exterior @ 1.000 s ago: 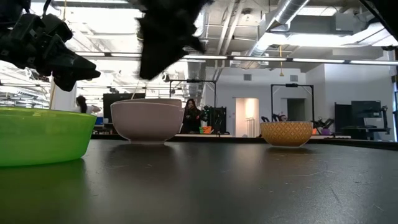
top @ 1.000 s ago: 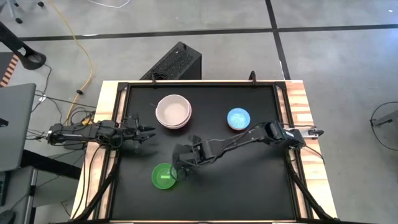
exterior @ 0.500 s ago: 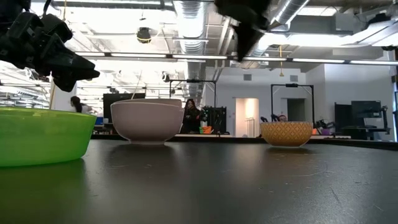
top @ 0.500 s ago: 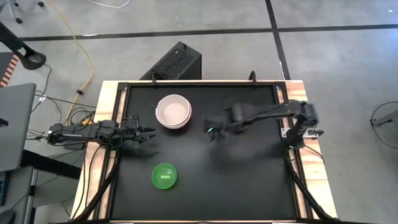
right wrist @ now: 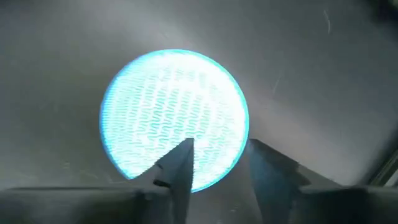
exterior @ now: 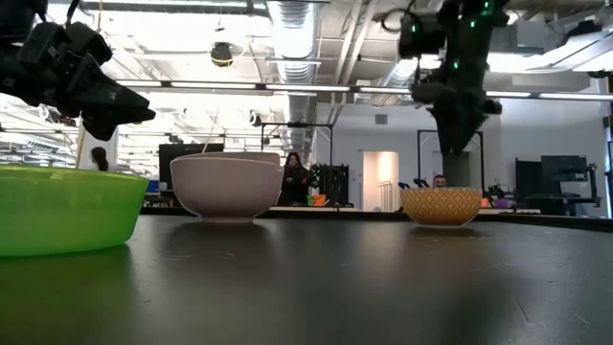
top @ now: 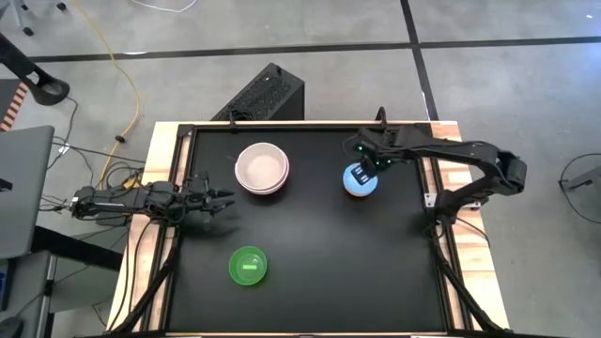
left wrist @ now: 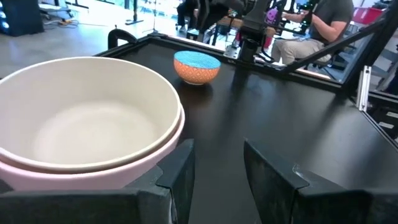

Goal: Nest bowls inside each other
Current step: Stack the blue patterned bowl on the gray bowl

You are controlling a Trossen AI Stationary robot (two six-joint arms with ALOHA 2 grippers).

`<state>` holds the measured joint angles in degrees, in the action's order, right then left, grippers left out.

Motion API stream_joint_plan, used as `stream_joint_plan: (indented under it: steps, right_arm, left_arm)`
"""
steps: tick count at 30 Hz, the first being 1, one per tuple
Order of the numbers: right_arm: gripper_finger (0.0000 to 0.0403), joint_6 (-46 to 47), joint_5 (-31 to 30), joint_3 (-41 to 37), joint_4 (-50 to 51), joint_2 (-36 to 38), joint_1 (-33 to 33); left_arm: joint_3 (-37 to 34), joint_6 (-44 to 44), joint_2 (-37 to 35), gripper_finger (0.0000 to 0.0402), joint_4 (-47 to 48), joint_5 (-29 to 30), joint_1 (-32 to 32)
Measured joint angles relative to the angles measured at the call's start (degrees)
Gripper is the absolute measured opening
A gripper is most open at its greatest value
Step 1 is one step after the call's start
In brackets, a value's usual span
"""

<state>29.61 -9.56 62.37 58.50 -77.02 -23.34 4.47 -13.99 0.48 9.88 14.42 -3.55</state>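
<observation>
A cream bowl [top: 261, 165] sits nested in a pink bowl [left wrist: 163, 154] at the table's far middle. A small blue bowl [top: 360, 180], orange outside, stands on its base at the far right. A small green bowl [top: 249, 266] stands near the front. My right gripper [right wrist: 219, 155] hangs open above the blue bowl, pointing steeply down, with its fingers over the bowl's rim and clear of it. My left gripper [top: 222, 199] waits open at the table's left edge, level, a little short of the pink bowl.
The black mat [top: 376, 272] is bare at the front right and between the bowls. A raised black frame [top: 427, 160] edges the table just right of the blue bowl. A person [left wrist: 323, 25] sits beyond the far edge.
My right gripper has swung from the green bowl's rim near the front across the table toward the far right. It has rolled on the way and now stands over the blue bowl. The green bowl has stayed in place.
</observation>
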Motion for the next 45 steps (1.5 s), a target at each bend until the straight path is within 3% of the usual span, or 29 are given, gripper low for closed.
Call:
stream_joint_plan:
  steps: [8, 19, 25, 34, 39, 45]
  right_arm:
    - [0.0258, -5.4, 2.4, -1.9, -1.3, -5.5, -2.3]
    - [0.0261, -11.6, 5.2, -1.9, -2.7, -14.7, -7.2]
    - [0.0212, -14.2, 5.6, -1.9, -3.7, -17.6, -9.6]
    - [0.0023, -16.7, 8.1, -1.3, -2.9, -16.6, -12.8]
    - [0.002, -14.6, 9.9, 2.4, 2.1, -14.4, -13.4]
    - [0.0015, -8.6, 10.6, 12.9, 7.5, -13.2, -6.6]
  left_arm:
    - [-0.1, 1.3, 0.0, 0.0128, -0.6, 1.4, 0.0]
    - [-0.1, 1.7, 0.0, 0.0128, -0.4, 1.4, 0.0]
    - [-0.1, 1.7, 0.0, 0.0128, -0.4, 1.4, 0.0]
    - [-0.1, 1.8, 0.0, 0.0128, -0.4, 1.4, 0.0]
    - [-0.1, 1.8, 0.0, 0.0128, -0.3, 1.4, 0.0]
    - [-0.1, 3.4, 0.0, 0.0128, -0.3, 1.4, 0.0]
